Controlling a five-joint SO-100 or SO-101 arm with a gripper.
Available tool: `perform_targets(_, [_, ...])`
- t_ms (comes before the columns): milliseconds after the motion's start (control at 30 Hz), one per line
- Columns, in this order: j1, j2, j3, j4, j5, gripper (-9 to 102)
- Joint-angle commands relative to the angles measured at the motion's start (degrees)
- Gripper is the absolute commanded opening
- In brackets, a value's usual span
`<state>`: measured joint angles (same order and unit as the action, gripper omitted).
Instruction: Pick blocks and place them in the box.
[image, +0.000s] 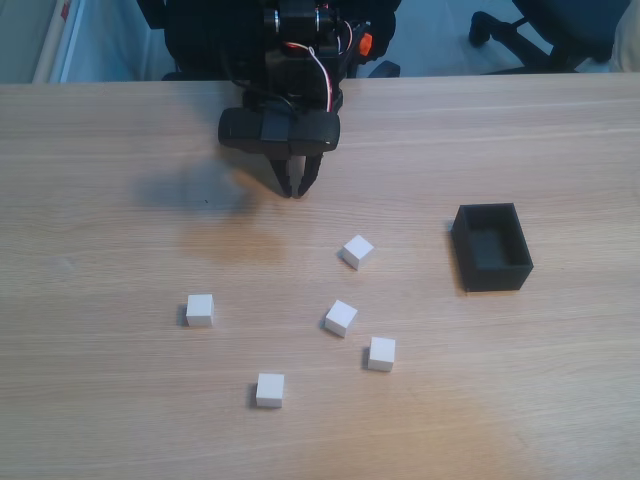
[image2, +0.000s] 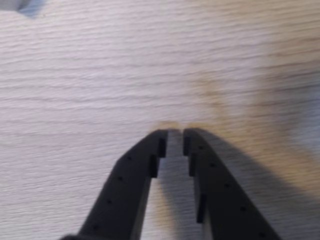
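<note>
The black two-finger gripper (image: 298, 190) hangs near the far edge of the pale wood-grain table (image: 90, 400), its fingers pointing toward the camera in the fixed view. In the wrist view the gripper (image2: 173, 134) holds nothing and its jaws stand narrow, with only a thin slit of bare wood between the tips. Five small plain white cubes lie scattered, each apart from the others. The nearest white cube (image: 357, 251) sits at about four o'clock from the fingertips in the fixed view, turned slightly against the grain. Another (image: 341, 318) lies farther along, near five o'clock. The rest sit at roughly seven o'clock (image: 200, 310), six o'clock (image: 270, 390) and five o'clock (image: 381, 354). The small black open-topped box (image: 492, 272) stands empty at four o'clock, well apart from the cubes. Reaching the nearest cube would probably mean widening the jaws first, then travelling toward four o'clock.
</note>
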<state>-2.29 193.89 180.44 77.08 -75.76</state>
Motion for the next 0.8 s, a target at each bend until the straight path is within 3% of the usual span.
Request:
perform_targets(0, [-1.7,1.6,3.5,3.3,-0.3,0])
perform_targets(333, [-3.0,0.4,1.7,1.4,0.2,1])
perform_targets(767, [-7.6,-16.3,-9.1,-20.3,-3.9,8])
